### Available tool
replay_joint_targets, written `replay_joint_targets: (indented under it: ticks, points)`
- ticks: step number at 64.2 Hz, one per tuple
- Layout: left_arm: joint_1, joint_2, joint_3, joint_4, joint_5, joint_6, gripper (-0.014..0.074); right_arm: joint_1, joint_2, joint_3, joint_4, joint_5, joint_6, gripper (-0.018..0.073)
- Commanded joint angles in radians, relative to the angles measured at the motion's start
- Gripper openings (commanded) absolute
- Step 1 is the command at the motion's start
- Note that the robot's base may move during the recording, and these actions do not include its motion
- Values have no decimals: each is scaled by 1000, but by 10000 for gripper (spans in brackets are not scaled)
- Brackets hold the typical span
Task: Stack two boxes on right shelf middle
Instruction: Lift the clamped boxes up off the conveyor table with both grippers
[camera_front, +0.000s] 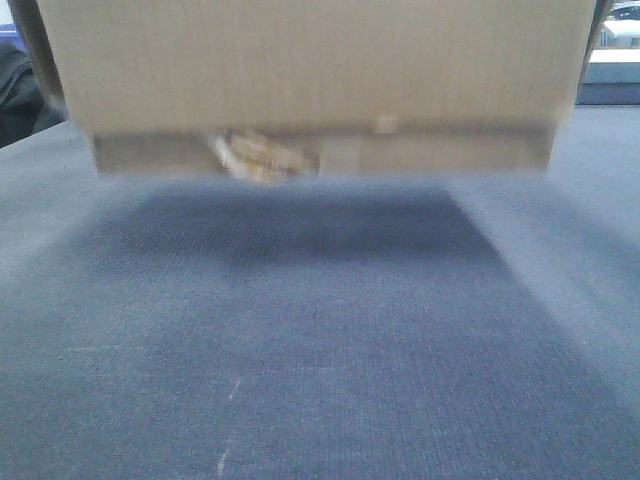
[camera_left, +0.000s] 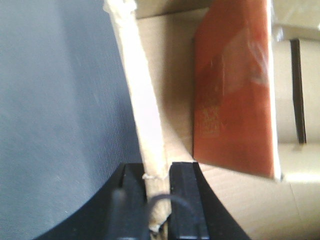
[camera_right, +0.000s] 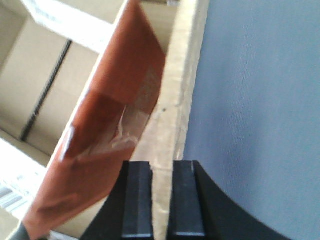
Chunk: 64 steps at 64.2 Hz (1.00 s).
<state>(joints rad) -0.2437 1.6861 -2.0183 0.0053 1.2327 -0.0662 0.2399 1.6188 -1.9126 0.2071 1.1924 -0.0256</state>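
Note:
A brown cardboard box (camera_front: 320, 70) fills the top of the front view, lifted above a grey-blue cloth surface (camera_front: 320, 350), with crinkled tape (camera_front: 255, 155) hanging at its lower edge and a dark shadow beneath. My left gripper (camera_left: 159, 185) is shut on the box's left wall (camera_left: 145, 115). My right gripper (camera_right: 162, 195) is shut on the box's right wall (camera_right: 172, 110). An orange-red packet (camera_left: 235, 85) leans inside the open box, and shows in the right wrist view too (camera_right: 110, 130). The shelf and a second box are out of view.
The grey-blue cloth surface spreads wide below and to both sides (camera_left: 55, 110) (camera_right: 260, 100). A dark shape (camera_front: 18, 90) sits at the far left and something white (camera_front: 615, 60) at the far right behind the box.

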Motion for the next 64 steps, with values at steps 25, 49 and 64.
replay_joint_targets:
  ticks: [25, 49, 64]
  points:
    - [0, -195, -9, 37, -207, 2, -111, -9, -58, -229, -25, -75, -10, -154]
    - [0, -186, -9, 37, -212, 2, -111, -9, -58, -229, -25, -79, -10, -154]
    - [0, -186, -9, 37, -212, 2, -111, -9, -58, -229, -25, -79, -10, -154]
